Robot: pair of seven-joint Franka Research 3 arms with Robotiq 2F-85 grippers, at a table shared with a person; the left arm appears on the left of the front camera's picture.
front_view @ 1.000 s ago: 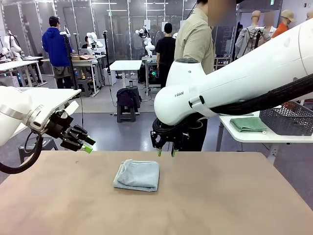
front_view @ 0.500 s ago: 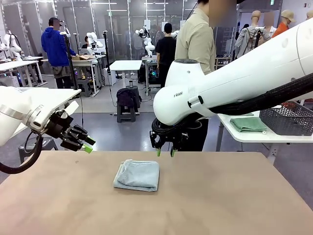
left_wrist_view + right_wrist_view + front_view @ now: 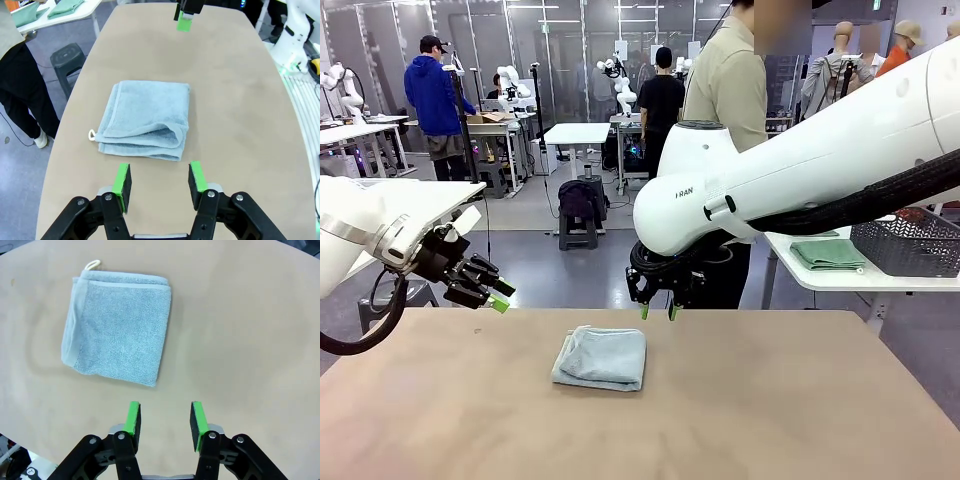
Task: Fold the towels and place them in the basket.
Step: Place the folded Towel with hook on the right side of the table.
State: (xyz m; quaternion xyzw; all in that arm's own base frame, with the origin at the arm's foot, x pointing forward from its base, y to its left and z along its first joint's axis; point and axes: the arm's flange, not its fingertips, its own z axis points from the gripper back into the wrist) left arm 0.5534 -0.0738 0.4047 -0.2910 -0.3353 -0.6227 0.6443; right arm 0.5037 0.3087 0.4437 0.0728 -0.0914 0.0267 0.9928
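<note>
1 towel point(image 3: 601, 357) folded | basket point(image 3: 910, 245) cut off at edge | left hand point(image 3: 503, 297), right hand point(image 3: 658, 312): apart, empty

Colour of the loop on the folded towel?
Off-white loop on the pale grey-blue towel; clearest in the right wrist view.

1. One folded towel point(image 3: 601, 357) lies flat on the surface point(image 3: 770, 400), a little left of its middle and nearer the far edge than the near edge.
2. The left jaws hang above the left part of the surface, left of the towel and apart from it.
3. The right jaws hang above the middle of the surface, right of the towel and nearer than it.
4. A person point(image 3: 725, 90) stands behind the far edge.
5. A side table point(image 3: 840, 278) at far right carries a basket point(image 3: 910, 240), with folded cloths point(image 3: 828, 254) to its left.
</note>
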